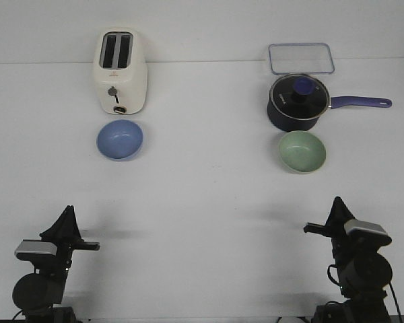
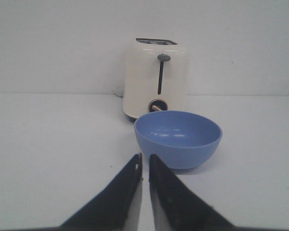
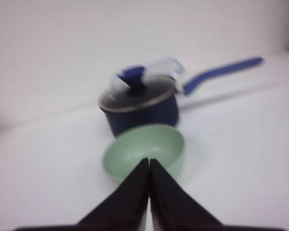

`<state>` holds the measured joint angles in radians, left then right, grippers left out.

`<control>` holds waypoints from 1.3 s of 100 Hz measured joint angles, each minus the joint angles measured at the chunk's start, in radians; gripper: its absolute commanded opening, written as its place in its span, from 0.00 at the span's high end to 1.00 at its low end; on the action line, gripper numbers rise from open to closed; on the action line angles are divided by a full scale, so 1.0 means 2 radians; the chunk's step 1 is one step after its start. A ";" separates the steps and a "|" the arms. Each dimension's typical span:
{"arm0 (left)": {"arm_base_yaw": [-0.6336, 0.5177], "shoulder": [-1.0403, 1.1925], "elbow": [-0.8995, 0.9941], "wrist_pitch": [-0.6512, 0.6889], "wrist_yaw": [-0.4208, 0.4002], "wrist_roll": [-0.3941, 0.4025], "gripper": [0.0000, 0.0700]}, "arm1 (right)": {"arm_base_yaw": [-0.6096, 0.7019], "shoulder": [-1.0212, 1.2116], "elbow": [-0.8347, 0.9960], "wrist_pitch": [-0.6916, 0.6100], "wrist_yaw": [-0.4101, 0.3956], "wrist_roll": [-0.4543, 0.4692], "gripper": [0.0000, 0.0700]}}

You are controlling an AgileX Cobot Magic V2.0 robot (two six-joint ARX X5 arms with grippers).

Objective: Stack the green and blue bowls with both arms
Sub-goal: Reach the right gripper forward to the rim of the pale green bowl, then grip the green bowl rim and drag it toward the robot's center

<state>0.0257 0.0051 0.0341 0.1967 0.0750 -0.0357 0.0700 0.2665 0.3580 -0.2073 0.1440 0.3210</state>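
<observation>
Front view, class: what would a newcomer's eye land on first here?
Probably the two small bowls set far apart on the white table: the blue bowl on the left, just in front of a cream toaster, and the green bowl on the right, in front of a lidded navy saucepan. Both arms sit at the near edge, touching nothing.

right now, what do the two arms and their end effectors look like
Both are slim black jointed arms. The left arm and right arm each carry a grey camera block near the wrist, and a thin cable shows by the right arm's base. Each end effector, left and right, has two flat, tapered black fingers. No markings are visible.
</observation>
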 measured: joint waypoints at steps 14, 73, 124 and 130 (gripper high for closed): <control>0.000 0.000 0.000 0.000 0.000 0.000 0.98 | -0.010 0.128 0.075 -0.037 -0.009 -0.002 0.71; 0.000 0.000 0.000 0.000 0.000 0.000 0.98 | -0.084 0.594 0.327 -0.049 -0.054 -0.055 0.30; 0.000 0.000 0.000 0.000 0.000 0.000 0.98 | -0.107 0.701 0.382 -0.066 -0.120 -0.067 1.00; 0.000 0.000 0.000 0.000 0.000 0.000 0.98 | -0.107 0.692 0.382 -0.074 -0.134 -0.067 1.00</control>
<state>0.0257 0.0051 0.0341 0.1967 0.0750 -0.0360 -0.1444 1.6512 1.1221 -0.3561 -0.1249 0.1871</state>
